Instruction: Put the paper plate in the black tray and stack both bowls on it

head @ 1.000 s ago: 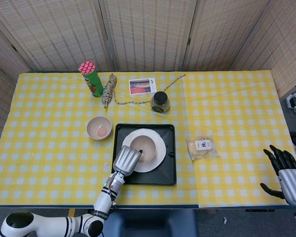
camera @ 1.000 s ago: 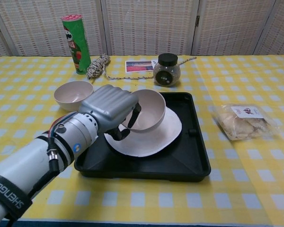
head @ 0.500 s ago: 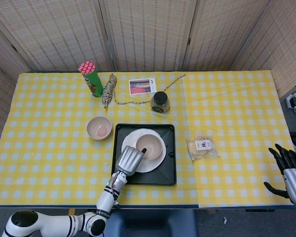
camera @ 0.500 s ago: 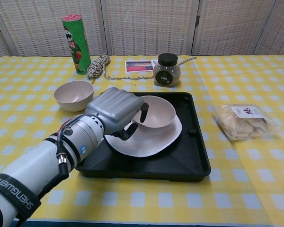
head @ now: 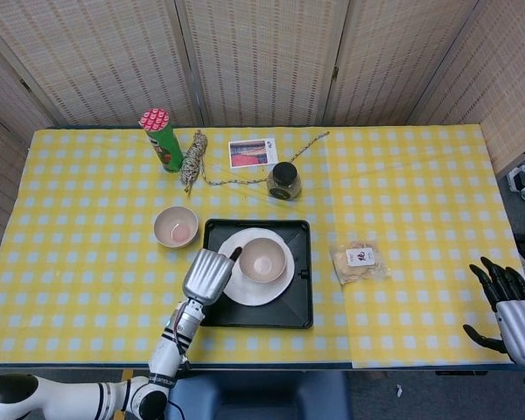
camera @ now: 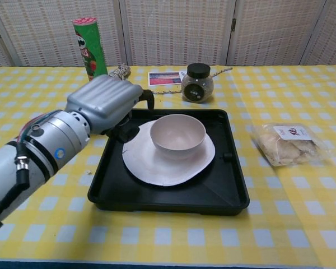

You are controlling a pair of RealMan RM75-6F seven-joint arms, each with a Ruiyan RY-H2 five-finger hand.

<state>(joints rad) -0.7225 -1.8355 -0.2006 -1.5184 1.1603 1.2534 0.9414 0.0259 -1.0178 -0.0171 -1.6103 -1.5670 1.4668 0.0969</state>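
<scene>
Released now, the first bowl (head: 262, 259) is sitting upright on the paper plate (head: 241, 290) inside the black tray (head: 301, 302), and the left hand (head: 206, 276) is drawing back to the tray's left edge with nothing in it, fingers loosely apart. From the head view, the second bowl (head: 176, 227) is resting on the counter (head: 87, 254) just beyond the tray's far-left corner, apart from it. The right hand (head: 512, 311) is hanging at the counter's near-right edge, fingers spread and holding nothing, its lower part cut off by the frame. A snack packet (head: 359, 262) is lying right of the tray; a jar (head: 284, 180), a rope bundle (head: 192, 159), a card (head: 253, 153) and a crisps can (head: 161, 138) are standing further back.

From the chest view, the left hand (camera: 103, 103) is hovering over the tray's (camera: 224, 190) far-left corner and hiding the second bowl completely, along with most of the rope. Its thumb and a finger are showing past the palm's right side, apart. The right hand is out of this view.
</scene>
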